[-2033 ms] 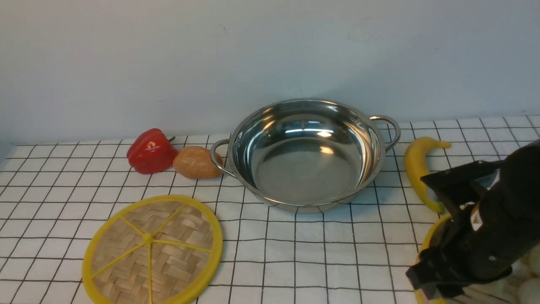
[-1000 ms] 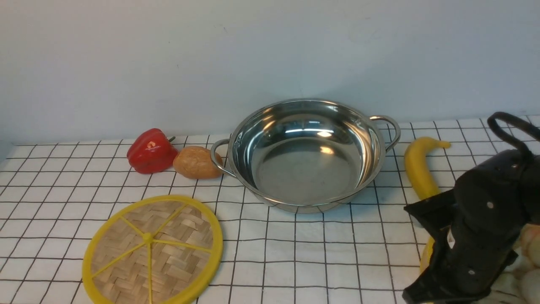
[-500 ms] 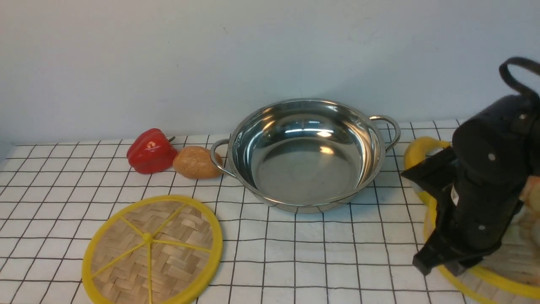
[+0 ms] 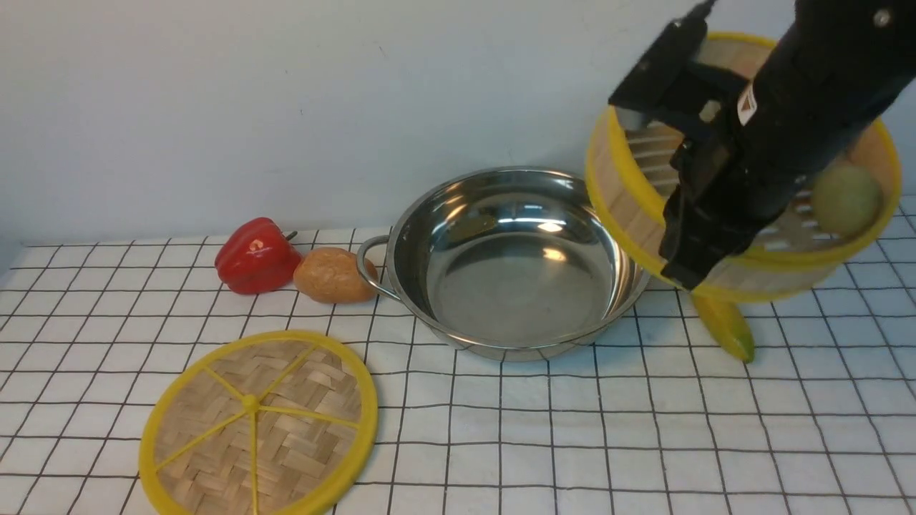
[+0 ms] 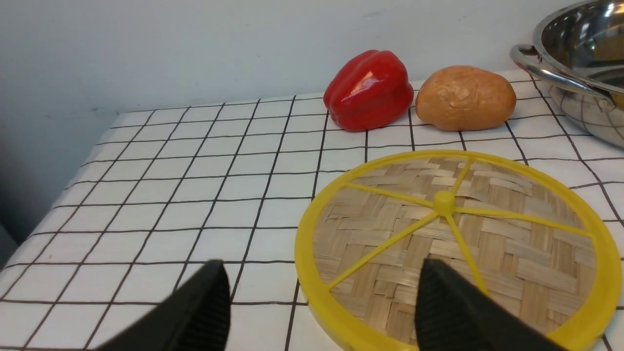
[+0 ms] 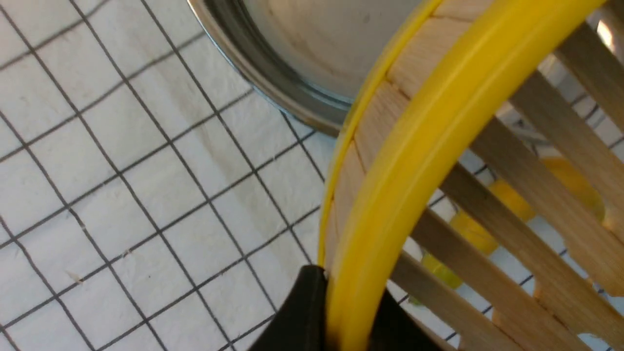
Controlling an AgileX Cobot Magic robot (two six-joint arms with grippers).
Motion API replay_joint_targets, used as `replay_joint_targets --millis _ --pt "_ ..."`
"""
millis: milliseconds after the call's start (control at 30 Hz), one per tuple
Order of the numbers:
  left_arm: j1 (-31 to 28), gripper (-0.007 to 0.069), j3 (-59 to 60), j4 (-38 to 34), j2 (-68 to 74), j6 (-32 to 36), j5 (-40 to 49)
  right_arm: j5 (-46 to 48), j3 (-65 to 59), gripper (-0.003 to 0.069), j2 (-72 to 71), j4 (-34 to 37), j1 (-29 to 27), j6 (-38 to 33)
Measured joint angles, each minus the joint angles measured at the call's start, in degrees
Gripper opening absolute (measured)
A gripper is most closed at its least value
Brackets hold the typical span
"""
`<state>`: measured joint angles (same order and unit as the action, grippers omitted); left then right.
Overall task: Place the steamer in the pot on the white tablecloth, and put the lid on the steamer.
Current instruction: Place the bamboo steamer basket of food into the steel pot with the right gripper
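My right gripper [image 6: 336,317] pinches the steamer [image 4: 630,207] by its yellow rim. It hangs tilted in the air, just right of the pot [image 4: 429,236]. I should level it so the bun [image 4: 846,199] can't roll out, centre it, then lower gently.

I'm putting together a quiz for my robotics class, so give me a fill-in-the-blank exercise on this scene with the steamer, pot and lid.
1. The right gripper holds the steamer in the air by its yellow ____.
2. The pot on the white tablecloth is ____ inside.
3. The left gripper hovers open by the ____.
4. Below the steamer lies a yellow ____.

Missing words: rim; empty; lid; banana.
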<state>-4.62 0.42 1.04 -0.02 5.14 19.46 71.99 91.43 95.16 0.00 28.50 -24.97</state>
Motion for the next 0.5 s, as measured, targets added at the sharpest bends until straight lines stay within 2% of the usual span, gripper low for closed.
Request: replay_joint_targets --millis 133,500 --pt "0.0 0.0473 0.0 0.0 0.0 0.0 0.0 0.31 6.49 0.0061 4.74 2.78 0.0 -13.21" --pt "0.0 0.0473 0.0 0.0 0.0 0.0 0.0 0.98 17.07 0.0061 17.42 9.39 0.01 -27.79"
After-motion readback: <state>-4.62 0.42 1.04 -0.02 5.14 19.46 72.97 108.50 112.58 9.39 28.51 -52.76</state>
